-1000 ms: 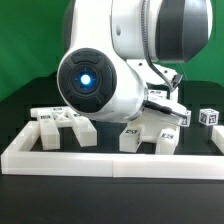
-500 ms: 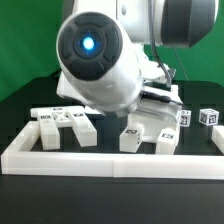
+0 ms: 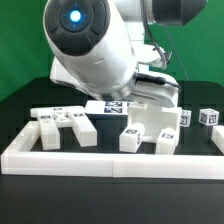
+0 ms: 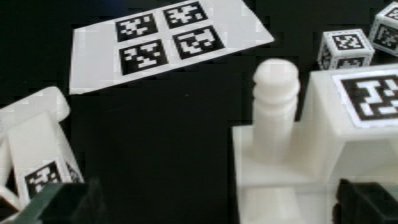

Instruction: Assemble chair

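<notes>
You are, I judge, not yet at the half of the work. One part of the chair is joined: a white block [image 3: 150, 118] stands just beside the marker board [image 3: 110, 107], on the exterior view's right of it. A post [image 4: 276, 90] stands upright on this block. Whether the post sits fully in its hole, I cannot tell.

The rest lies loose. A flat frame [image 3: 65, 125] with crossed bars lies on the other side of the marker board, toward the exterior view's left, apart from the block. A small tagged piece [image 3: 130, 138] lies to the right of the marker board, close to the block. A cube [image 3: 208, 117] stands well apart from the marker board, beyond the block. You must still join these, so I think most steps are left.

The claw [image 4: 199, 197] is spread wide and holds nothing. In the wrist view it hangs over the base of the block. One finger is clearly apart from the block; for the other I cannot tell.

In the frame of one second ago the arm hangs low and hides the marker board. Now the arm is higher and more toward the exterior view's left, and the board shows. The block and the loose parts lie as they do in that frame.
</notes>
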`<action>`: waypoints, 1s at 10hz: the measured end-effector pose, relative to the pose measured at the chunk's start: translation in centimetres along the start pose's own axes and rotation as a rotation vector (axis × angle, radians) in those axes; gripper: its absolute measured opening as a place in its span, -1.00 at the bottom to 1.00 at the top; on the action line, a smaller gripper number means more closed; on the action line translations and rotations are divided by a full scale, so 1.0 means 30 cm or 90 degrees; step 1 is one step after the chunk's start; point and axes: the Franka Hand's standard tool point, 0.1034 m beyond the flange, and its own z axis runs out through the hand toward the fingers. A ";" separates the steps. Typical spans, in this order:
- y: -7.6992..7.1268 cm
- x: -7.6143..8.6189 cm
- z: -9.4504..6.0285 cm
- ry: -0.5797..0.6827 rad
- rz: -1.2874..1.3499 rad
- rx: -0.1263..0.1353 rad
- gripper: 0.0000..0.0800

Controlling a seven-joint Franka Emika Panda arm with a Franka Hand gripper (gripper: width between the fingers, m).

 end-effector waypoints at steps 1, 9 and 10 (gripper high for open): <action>0.002 0.002 0.001 0.001 0.001 0.000 0.62; -0.060 0.078 -0.171 0.393 -0.034 0.044 0.62; -0.069 0.094 -0.191 0.447 -0.035 0.049 0.62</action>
